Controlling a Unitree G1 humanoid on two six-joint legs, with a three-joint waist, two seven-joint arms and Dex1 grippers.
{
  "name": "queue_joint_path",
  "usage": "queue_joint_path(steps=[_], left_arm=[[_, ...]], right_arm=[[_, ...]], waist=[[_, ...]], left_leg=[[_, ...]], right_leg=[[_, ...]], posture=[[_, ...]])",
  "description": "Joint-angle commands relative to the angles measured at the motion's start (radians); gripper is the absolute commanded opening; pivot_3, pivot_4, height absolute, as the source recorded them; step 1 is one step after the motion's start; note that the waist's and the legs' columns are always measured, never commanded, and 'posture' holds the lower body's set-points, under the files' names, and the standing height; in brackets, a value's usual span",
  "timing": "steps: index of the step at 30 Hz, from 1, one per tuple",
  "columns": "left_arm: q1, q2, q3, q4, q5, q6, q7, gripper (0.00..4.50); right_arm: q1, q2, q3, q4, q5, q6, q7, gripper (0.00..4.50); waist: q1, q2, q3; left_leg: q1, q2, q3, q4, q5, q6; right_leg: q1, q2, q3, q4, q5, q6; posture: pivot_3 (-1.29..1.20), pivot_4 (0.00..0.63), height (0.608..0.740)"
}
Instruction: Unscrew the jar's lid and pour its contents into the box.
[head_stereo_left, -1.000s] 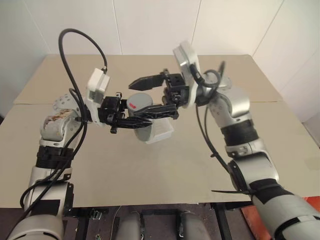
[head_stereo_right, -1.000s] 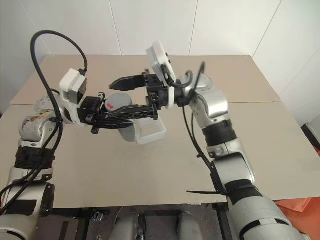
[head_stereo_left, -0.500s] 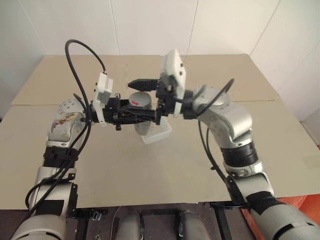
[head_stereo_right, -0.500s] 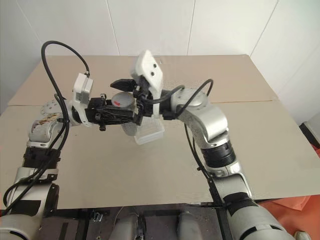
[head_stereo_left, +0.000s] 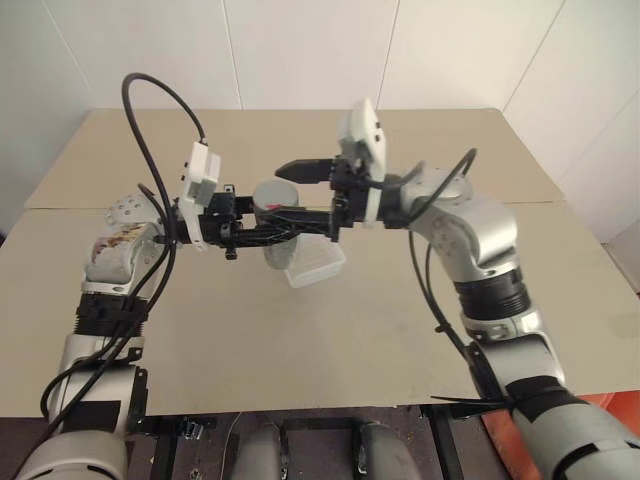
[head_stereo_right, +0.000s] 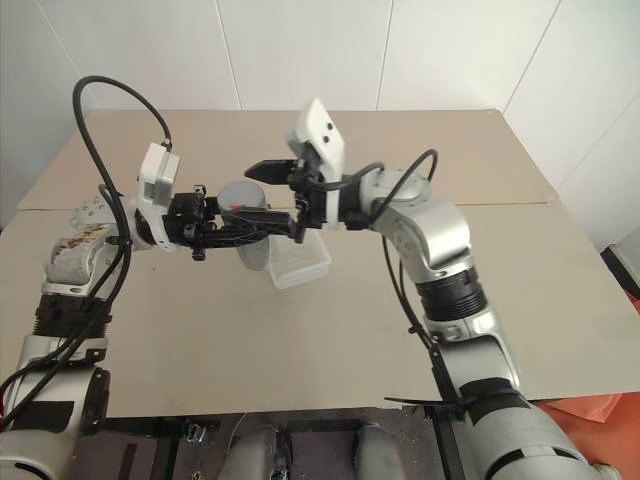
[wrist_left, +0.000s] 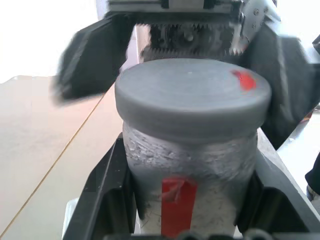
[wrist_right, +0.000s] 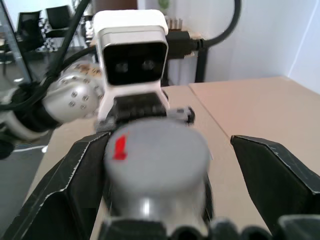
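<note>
Beige table (head_stereo_left: 330, 350) — jar (wrist_left: 190, 200), red label strip, unreadable

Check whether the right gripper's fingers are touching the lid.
Apart. In the right wrist view, the right gripper straddles the lid, with table visible between lid and one of the fingers.

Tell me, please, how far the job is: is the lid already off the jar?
Done: the left claw is shut on the jar, held above the table. In hand: the right claw stands open around the lid, not closed on it. Left: unscrewing the lid, then pouring into the box below.
</note>
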Motion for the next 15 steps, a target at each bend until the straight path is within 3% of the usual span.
queue_joint_path(steps=[1,8,15], left_arm=[[0.006,0.03,0.041,-0.047,-0.037,-0.002,-0.035,2.03],[0.004,0.036,0.05,-0.039,-0.039,0.008,-0.031,2.03],[-0.025,-0.011,0.026,-0.013,-0.024,-0.003,-0.024,2.03]], right_arm=[[0.006,-0.065,-0.094,0.014,0.016,-0.027,0.024,4.43],[0.033,-0.084,-0.091,-0.053,0.052,-0.029,0.09,4.43],[-0.021,0.065,-0.009,-0.103,0.024,-0.021,0.001,4.43]], waist=[[0.0,0.0,0.0],[-0.006,0.0,0.0],[-0.004,0.0,0.0]], left_leg=[[0.0,0.0,0.0,0.0,0.0,0.0],[0.0,0.0,0.0,0.0,0.0,0.0],[0.0,0.0,0.0,0.0,0.0,0.0]], right_leg=[[0.0,0.0,0.0,0.0,0.0,0.0],[0.0,0.0,0.0,0.0,0.0,0.0],[-0.001,0.0,0.0,0.001,0.0,0.0]], posture=[[0.0,0.15,0.74],[0.0,0.15,0.74],[0.0,0.15,0.74]])
